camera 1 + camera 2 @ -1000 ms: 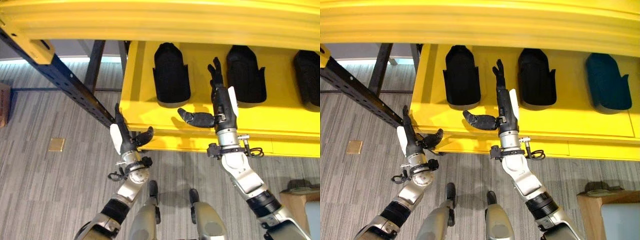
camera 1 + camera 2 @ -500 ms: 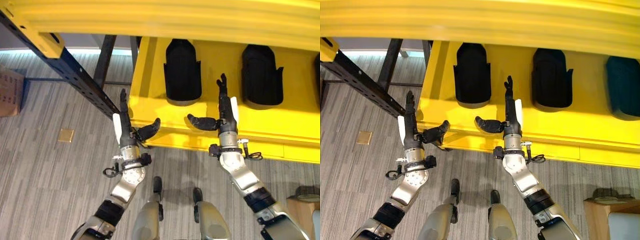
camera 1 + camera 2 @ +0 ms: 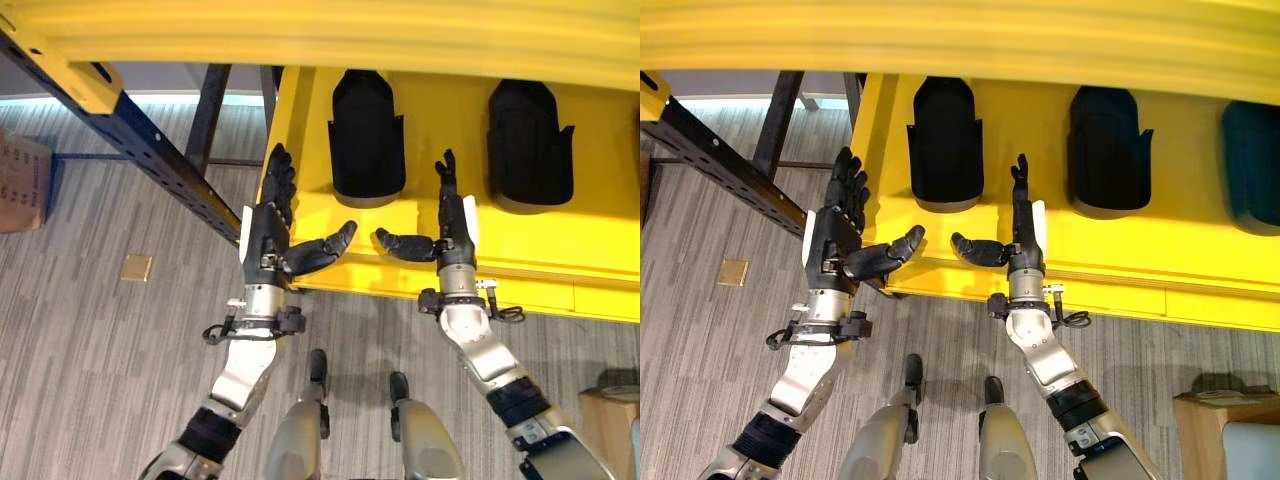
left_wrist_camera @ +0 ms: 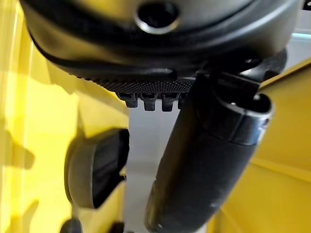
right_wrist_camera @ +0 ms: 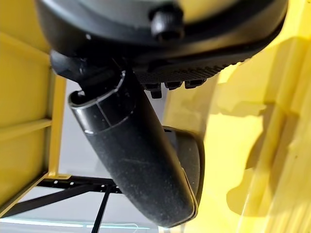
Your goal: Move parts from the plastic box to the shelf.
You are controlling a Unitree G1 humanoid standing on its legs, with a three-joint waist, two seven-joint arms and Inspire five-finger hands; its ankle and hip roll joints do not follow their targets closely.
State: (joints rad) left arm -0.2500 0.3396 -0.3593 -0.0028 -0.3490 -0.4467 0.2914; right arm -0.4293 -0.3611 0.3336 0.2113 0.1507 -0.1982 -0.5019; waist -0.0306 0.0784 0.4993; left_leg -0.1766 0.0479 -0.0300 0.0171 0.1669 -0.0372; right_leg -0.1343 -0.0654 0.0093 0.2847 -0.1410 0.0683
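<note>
Parts: three dark moulded parts lie in a row on the yellow shelf. The first black part is nearest the shelf's left end, the second black part is to its right, and a teal part lies at the far right, cut by the picture edge.
Plastic box: I cannot tell where it is.
Left hand: the left hand is raised at the left front corner of the shelf, fingers straight and spread, thumb pointing toward the other hand. It holds nothing.
Right hand: the right hand is over the front strip of the shelf, between the two black parts and in front of them. Fingers straight, thumb out to the left, nothing in it.
Edges: a yellow beam runs across above the shelf; a dark steel brace slants down to the shelf's left corner.
Open room: bare yellow surface in front of the parts and between them; grey striped floor lies below the front edge.
</note>
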